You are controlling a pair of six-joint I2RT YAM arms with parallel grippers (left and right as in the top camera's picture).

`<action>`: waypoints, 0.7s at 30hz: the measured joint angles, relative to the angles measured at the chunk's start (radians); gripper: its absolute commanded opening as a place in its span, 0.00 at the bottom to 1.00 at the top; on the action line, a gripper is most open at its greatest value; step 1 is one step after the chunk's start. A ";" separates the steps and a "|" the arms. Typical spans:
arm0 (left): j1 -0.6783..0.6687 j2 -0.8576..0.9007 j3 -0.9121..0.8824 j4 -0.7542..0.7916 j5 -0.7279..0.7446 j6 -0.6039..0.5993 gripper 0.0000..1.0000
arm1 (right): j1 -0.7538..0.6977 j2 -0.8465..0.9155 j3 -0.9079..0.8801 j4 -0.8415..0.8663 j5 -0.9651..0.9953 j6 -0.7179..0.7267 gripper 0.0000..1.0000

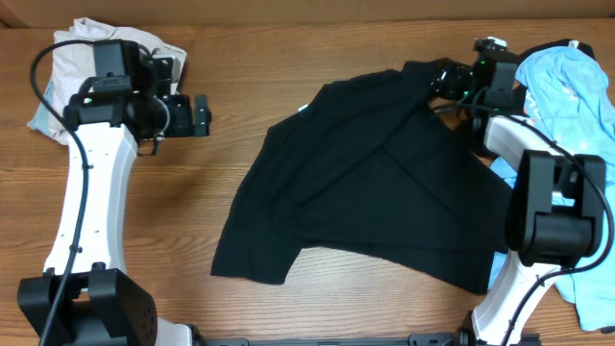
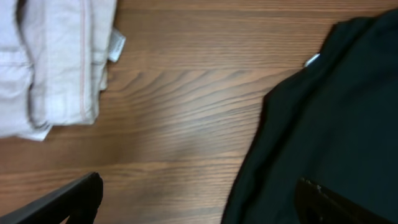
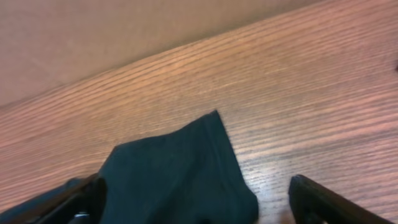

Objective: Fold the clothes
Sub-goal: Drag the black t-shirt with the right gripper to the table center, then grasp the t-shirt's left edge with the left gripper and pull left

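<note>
On your brown wooden worktop | large black cloth T-shirt lies rumpled | your left pincer spread wide, empty | your right pincer spread wide, astride a shirt corner

T-shirt spread on table, centre to right. At far-left corner: folded garment. Along right edge, just beside T-shirt: shirt pile.

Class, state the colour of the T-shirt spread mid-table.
The T-shirt is plain black; the overhead view shows it best.
</note>
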 measured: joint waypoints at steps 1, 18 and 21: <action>-0.009 0.000 0.000 0.007 0.001 0.005 1.00 | -0.012 -0.009 0.003 -0.038 -0.051 0.000 1.00; -0.313 0.201 0.002 0.098 -0.004 0.167 1.00 | -0.016 -0.553 0.018 -0.859 -0.310 -0.040 1.00; -0.401 0.252 0.002 0.117 -0.048 0.192 1.00 | -0.016 -0.661 0.021 -0.962 -0.280 -0.046 1.00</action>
